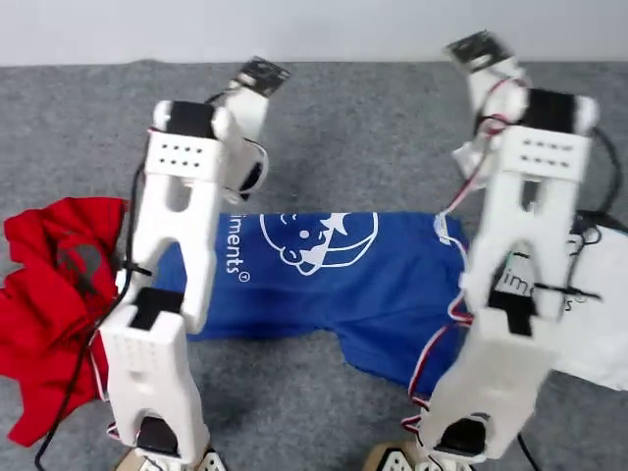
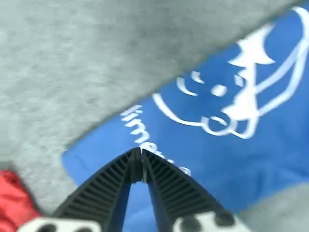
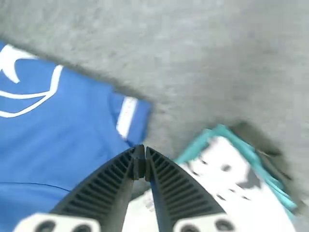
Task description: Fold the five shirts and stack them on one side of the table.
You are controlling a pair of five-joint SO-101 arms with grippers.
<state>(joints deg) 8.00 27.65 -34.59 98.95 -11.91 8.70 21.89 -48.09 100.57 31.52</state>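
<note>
A blue shirt (image 1: pixel 334 275) with a white print lies folded in half lengthwise across the middle of the grey table. My left gripper (image 2: pixel 141 153) hovers shut with nothing in it above the shirt's left part, near the white lettering (image 2: pixel 145 133). My right gripper (image 3: pixel 140 153) is shut and empty too, over the table beside the blue shirt's collar (image 3: pixel 128 116). A crumpled red shirt (image 1: pixel 49 294) lies at the left edge. White and teal folded shirts (image 3: pixel 231 179) sit at the right, partly hidden under the right arm (image 1: pixel 515 285).
The grey felt table (image 1: pixel 353 128) is bare along the back, behind the blue shirt. Both arm bases (image 1: pixel 157 432) stand at the front edge, with cables trailing beside them. The white stack (image 1: pixel 589 314) reaches the right edge.
</note>
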